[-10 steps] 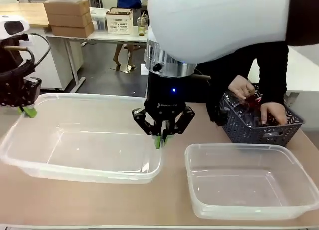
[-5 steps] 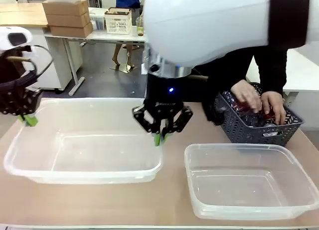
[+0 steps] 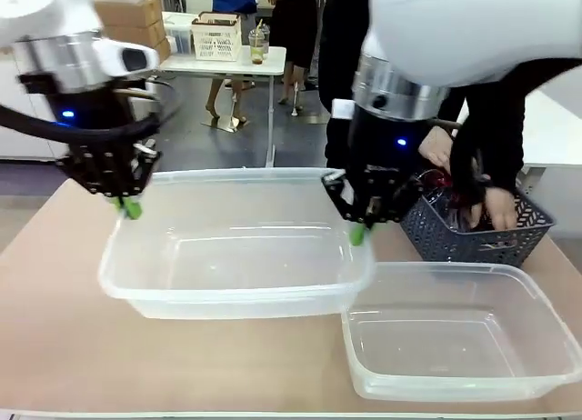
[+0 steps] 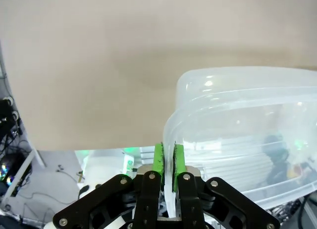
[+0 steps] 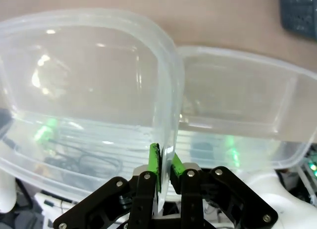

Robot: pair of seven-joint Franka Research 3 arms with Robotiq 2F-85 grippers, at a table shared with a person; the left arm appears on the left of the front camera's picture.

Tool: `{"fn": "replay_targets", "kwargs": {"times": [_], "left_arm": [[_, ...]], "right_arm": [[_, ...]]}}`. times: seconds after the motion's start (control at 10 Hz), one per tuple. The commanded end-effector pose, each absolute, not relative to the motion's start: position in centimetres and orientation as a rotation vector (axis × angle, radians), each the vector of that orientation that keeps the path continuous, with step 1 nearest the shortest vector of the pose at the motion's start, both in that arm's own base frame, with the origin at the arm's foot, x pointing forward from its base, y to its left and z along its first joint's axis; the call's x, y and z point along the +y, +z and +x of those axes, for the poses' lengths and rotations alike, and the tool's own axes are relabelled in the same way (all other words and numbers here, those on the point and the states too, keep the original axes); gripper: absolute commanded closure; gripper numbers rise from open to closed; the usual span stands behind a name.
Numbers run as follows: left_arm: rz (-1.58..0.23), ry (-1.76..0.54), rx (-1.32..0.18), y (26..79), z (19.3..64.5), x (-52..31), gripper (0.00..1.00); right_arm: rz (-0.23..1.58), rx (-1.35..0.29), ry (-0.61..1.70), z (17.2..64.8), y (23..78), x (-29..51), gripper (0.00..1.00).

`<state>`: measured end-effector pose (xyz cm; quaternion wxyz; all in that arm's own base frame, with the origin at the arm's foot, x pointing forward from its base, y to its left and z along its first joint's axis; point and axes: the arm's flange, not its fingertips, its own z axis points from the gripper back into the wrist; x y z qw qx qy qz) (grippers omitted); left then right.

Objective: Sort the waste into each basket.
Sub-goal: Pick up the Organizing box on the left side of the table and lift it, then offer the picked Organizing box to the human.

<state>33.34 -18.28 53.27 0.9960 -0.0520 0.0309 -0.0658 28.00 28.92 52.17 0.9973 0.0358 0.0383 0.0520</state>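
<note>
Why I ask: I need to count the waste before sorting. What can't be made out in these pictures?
- Front view: what lies in the dark basket; the person's hands and sleeves cover most of it, and only a bit of red shows.
- Front view: whether the big tub touches the small tub; their clear walls overlap.
- Right wrist view: the dark basket, cut off by the top right corner.

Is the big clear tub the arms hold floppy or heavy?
Probably light: the big clear tub is thin-walled and empty. Likely somewhat bendy, so the left gripper and right gripper pinching opposite rims makes sense. Its smooth plastic might slip.
</note>
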Motion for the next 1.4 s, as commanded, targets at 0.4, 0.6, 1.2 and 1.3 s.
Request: {"fn": "replay_targets", "kwargs": {"times": [0.4, 0.6, 1.2, 1.3], "left_arm": [[-0.154, -0.139, 0.080, 50.9, 34.8, -22.4, 0.90], [-0.132, -0.160, 0.062, 50.2, 34.0, -21.2, 0.90], [-0.123, -0.159, 0.096, 51.0, 35.7, -22.5, 0.90], [-0.123, -0.159, 0.096, 51.0, 35.7, -22.5, 0.90]], "right_arm": [[0.174, 0.131, 0.108, 27.5, 48.9, 24.1, 0.92], [0.214, 0.041, -0.040, 27.3, 48.5, 25.4, 0.92], [0.130, 0.134, 0.075, 27.6, 49.0, 24.2, 0.92], [0.130, 0.134, 0.075, 27.6, 49.0, 24.2, 0.92]]}}
